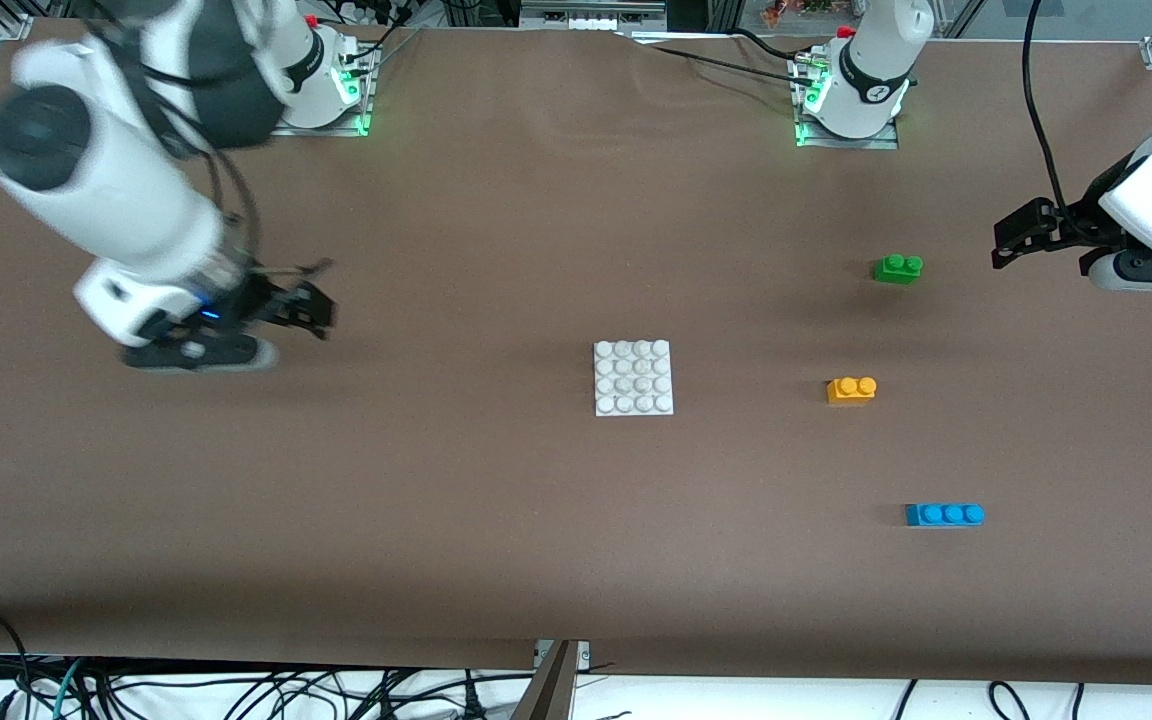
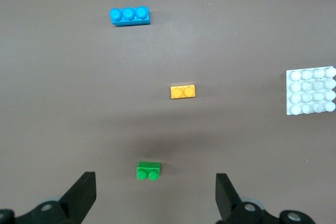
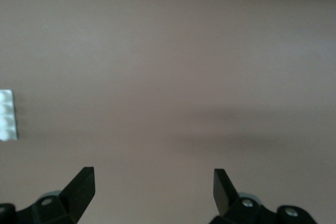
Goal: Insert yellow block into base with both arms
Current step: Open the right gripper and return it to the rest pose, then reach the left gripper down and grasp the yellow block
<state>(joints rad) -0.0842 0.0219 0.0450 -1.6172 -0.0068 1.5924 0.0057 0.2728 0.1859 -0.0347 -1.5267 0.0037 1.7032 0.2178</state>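
Note:
The yellow block (image 1: 851,389) (image 2: 183,92) lies on the brown table, toward the left arm's end from the white studded base (image 1: 633,377) (image 2: 311,91). My left gripper (image 1: 1002,245) (image 2: 155,184) hangs open and empty over the table near the left arm's end, close to the green brick, well away from the yellow block. My right gripper (image 1: 321,312) (image 3: 154,179) is open and empty over bare table toward the right arm's end. Only an edge of the base (image 3: 8,115) shows in the right wrist view.
A green two-stud brick (image 1: 898,268) (image 2: 148,170) lies farther from the front camera than the yellow block. A blue three-stud brick (image 1: 944,514) (image 2: 129,16) lies nearer to it. Cables hang along the table's front edge.

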